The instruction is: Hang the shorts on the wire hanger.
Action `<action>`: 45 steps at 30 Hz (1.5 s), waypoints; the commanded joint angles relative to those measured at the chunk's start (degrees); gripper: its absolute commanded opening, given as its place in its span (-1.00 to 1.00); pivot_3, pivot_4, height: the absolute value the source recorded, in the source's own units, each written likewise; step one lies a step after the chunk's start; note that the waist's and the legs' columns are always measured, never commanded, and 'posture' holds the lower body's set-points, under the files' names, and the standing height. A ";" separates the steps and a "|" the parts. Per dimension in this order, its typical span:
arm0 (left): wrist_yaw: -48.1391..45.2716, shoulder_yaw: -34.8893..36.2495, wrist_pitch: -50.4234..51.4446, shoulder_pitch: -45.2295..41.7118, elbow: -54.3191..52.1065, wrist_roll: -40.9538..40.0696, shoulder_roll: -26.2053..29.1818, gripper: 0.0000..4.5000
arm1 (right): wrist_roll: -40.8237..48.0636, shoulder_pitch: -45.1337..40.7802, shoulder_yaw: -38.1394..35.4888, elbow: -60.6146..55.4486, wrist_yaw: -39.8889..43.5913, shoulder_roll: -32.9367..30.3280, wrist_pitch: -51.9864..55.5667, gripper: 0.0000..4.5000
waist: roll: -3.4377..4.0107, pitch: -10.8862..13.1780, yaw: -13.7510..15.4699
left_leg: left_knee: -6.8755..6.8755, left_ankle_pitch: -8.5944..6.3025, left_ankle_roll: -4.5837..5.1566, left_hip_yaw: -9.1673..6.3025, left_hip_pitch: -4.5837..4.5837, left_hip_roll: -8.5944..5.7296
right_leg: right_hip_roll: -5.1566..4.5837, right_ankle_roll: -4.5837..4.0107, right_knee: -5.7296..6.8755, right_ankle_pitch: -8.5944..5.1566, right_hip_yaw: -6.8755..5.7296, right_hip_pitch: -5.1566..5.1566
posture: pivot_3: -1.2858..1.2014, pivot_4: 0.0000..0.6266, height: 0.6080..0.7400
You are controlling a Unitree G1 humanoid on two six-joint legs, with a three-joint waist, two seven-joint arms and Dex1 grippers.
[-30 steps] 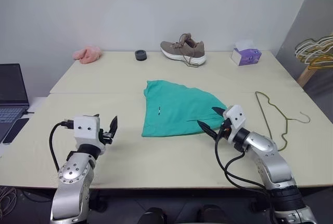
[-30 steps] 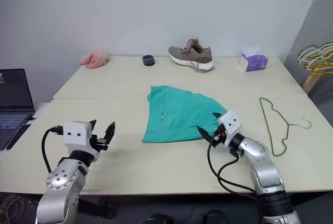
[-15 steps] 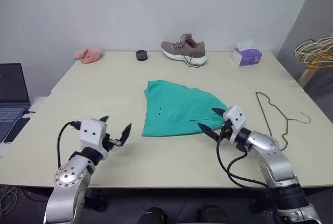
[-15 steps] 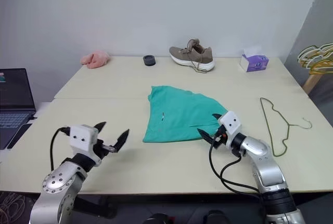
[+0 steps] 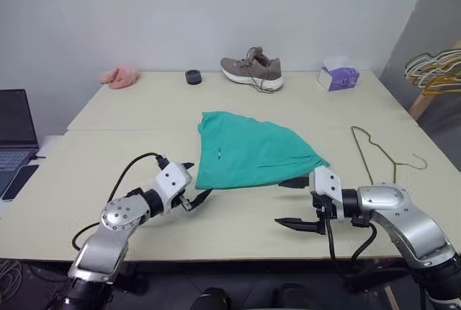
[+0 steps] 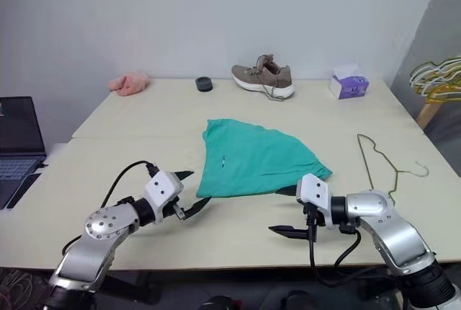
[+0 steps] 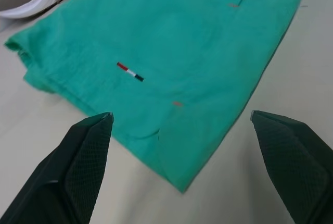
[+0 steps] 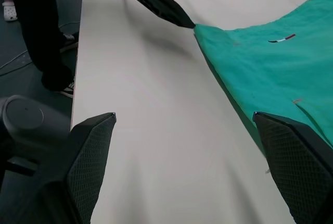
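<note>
The teal-green shorts [image 5: 252,151] lie flat in the middle of the table, a small striped mark [image 7: 130,72] on them. The wire hanger [image 6: 396,174] lies flat on the table to their right, apart from them. My left gripper [image 5: 198,180] is open at the shorts' near left corner; that corner [image 7: 177,177] lies between its fingers in the left wrist view. My right gripper [image 5: 279,202] is open and empty, points left, and hovers just in front of the shorts' near edge [image 8: 244,125]. The right wrist view also catches the left gripper's fingers [image 8: 166,2] at the corner.
Along the far edge lie a pink fuzzy cloth [image 5: 119,76], a black round object [image 5: 193,76], a brown shoe [image 5: 252,72] and a purple tissue box [image 5: 337,77]. A laptop [image 5: 14,130] stands off the left side. A bunch of hangers [image 5: 432,72] hangs at far right.
My left gripper swung right to the shorts' near left corner and opened wider. My right gripper drew back from the shorts' edge and turned to point left.
</note>
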 commanded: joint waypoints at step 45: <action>-9.15 1.20 -5.88 -7.92 7.22 -2.45 0.45 -1.00 | -35.74 -23.84 8.76 44.52 -20.95 6.89 -40.97 -0.98 | 0.00 -0.19 -6.55 | 0.11 0.04 0.00 0.04 0.02 -0.06 | 0.05 -0.09 0.04 0.36 0.32 -0.08 | -0.11 -1.00 1.00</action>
